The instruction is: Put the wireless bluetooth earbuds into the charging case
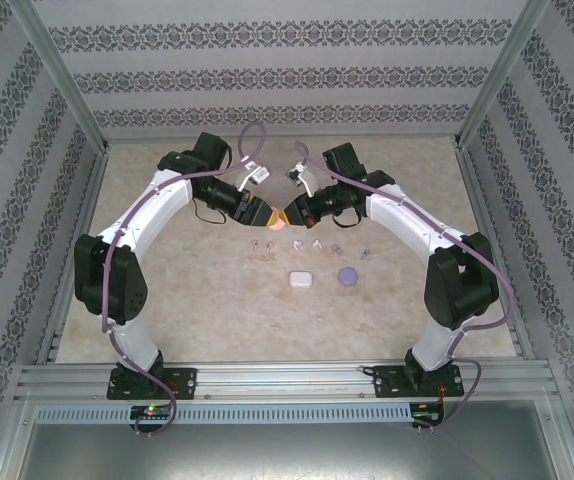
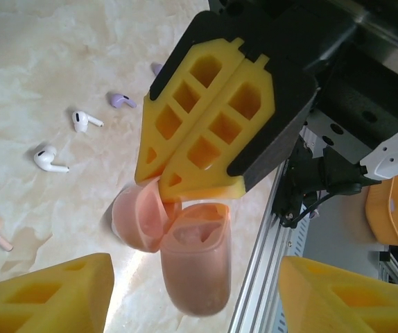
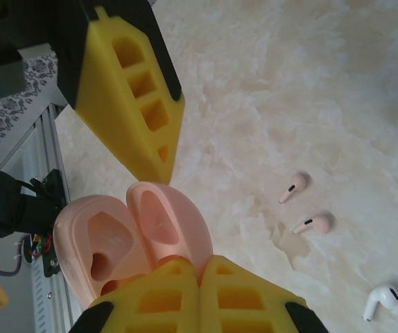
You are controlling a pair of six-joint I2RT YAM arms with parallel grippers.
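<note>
- The pink case is held up off the surface between the two arms, with its lid swung open beside the body.
- The right fingers are pressed together and clamped on the pink case where lid and body meet.
- The left fingers are spread apart, one on each side of the pink case. Whether either touches it cannot be told.
- The pink earbuds are laid on the surface, near each other.
- The white earbuds are laid next along the same row, and the purple earbuds after them, toward the right arm.
- A white case and a purple case are set on the surface nearer the arm bases than the earbud row, side by side but apart.
</note>
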